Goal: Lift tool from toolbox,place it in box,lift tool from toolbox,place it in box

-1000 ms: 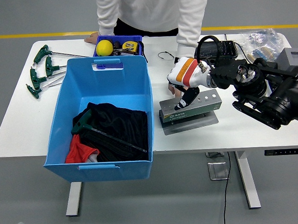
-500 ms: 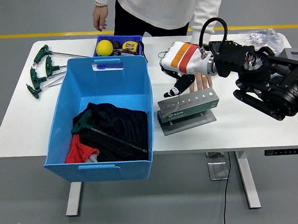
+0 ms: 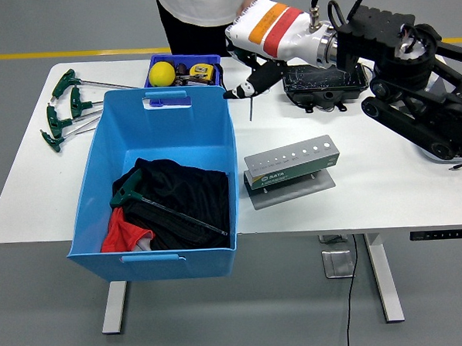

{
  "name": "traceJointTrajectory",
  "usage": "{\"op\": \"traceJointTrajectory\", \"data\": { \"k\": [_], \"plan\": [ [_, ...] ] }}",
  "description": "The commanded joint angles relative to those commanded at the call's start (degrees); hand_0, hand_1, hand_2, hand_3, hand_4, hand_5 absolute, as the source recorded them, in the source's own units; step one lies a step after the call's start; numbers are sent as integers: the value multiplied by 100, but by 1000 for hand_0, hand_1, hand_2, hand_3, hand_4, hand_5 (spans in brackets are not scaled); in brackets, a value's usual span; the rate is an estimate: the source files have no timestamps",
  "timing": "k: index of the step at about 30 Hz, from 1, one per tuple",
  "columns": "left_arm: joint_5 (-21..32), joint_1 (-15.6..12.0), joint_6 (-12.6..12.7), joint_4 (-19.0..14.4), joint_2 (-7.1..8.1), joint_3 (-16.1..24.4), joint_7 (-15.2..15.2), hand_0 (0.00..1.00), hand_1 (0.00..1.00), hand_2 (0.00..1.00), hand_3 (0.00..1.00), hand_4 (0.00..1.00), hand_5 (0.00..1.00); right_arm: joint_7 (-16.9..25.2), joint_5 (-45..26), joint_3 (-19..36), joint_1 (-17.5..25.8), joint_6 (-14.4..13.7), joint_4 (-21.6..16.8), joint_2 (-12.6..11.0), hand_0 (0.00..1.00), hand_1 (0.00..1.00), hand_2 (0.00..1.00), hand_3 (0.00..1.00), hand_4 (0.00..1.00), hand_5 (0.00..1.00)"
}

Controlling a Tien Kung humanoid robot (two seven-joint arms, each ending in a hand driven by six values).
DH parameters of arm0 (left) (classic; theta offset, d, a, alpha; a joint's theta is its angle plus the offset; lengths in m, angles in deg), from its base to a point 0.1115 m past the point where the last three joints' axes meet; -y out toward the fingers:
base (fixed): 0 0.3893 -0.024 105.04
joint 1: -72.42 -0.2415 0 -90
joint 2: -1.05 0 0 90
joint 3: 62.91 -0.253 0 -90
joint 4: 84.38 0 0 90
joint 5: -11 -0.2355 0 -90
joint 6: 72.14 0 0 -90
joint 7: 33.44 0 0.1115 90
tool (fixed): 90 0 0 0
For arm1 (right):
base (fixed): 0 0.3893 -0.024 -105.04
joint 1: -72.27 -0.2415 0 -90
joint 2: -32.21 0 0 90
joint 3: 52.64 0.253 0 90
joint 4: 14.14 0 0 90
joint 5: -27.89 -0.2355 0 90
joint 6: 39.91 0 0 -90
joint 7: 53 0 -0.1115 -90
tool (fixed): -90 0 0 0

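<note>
The grey tool holder point(image 3: 290, 170) stands on the table right of the big blue box point(image 3: 213, 135). My right hand point(image 3: 243, 86) is raised above the table between the holder and the box's far right corner. It is shut on a T-handle tool point(image 3: 229, 111), whose thin shaft hangs down beside the box's rim. Inside the box, a green-handled T-wrench point(image 3: 139, 192) lies on black cloth point(image 3: 186, 195) beside a red cloth point(image 3: 122, 231). The left hand shows at the bottom left corner of the view.
Several green T-handle wrenches point(image 3: 63, 109) lie at the table's far left. Behind the box a small dark blue bin point(image 3: 211, 62) holds a yellow ball point(image 3: 161, 73) and a tape measure point(image 3: 202, 69). A black case point(image 3: 324, 80) lies under my forearm. A person point(image 3: 199, 12) stands at the far side.
My right hand has risen from the tool holder and swung up and to the left with the tool in it. The person's hand has drawn back from the holder.
</note>
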Motion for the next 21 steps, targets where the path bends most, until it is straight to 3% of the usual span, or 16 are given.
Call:
{"op": "traceJointTrajectory", "data": {
  "k": [4, 14, 15, 20, 21],
  "plan": [
    [-41, -13, -8, 0, -9, 24, -1, 707, 665, 679, 626, 661, 664, -83, -441, -27, 67, -118, -156, 201, 2, 2, 2, 6, 877, 670],
    [-217, -47, 2, 0, -44, 177, 24, 713, 665, 678, 626, 661, 665, -340, -756, -907, 12, 112, -149, 832, 2, 2, 36, 24, 870, 658],
    [-227, -49, 3, 0, -47, 186, 26, 717, 666, 678, 626, 661, 666, -353, -760, -1011, -2, 123, -131, 894, 60, 50, 112, 126, 866, 634],
    [-258, -47, 2, 0, -51, 188, 29, 717, 666, 678, 626, 661, 666, -449, -698, -1391, -36, 318, -93, 1162, 60, 50, 112, 126, 866, 634],
    [-253, -44, 1, 0, -50, 179, 28, 717, 666, 678, 626, 661, 665, -447, -682, -1424, -40, 336, -89, 1190, 235, 252, 345, 431, 876, 625]
  ]
}}
